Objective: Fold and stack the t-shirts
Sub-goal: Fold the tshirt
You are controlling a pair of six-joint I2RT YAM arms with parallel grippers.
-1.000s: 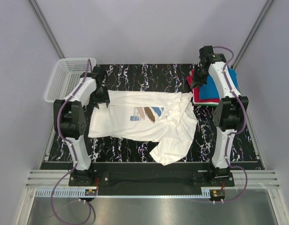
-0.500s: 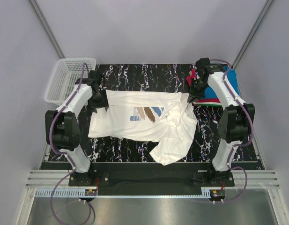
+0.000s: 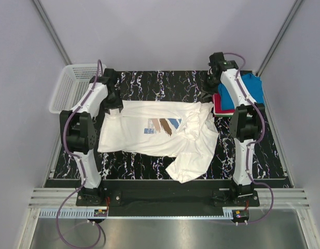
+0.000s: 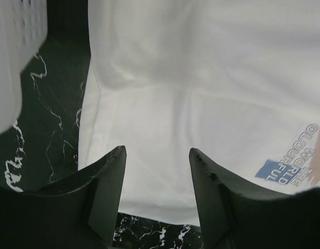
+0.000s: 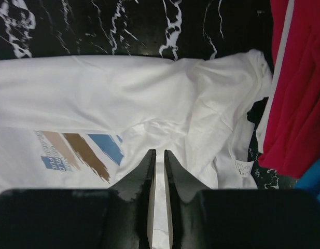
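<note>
top: high, looking down | wrists: close, downward | shared: white t-shirt [image 3: 160, 132]

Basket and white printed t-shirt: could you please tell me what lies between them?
Only a strip of bare black marbled table, which shows in the left wrist view.

The white t-shirt [image 4: 211, 93] carries small blue lettering [image 4: 298, 155] beside a blue block [image 4: 267, 170], running sideways in the left wrist view; "WORLD" and what looks like "COLOURFUL" can be made out, the rest unclear; its sewn-in tag [image 5: 244, 167] bears print too small to read.
</note>
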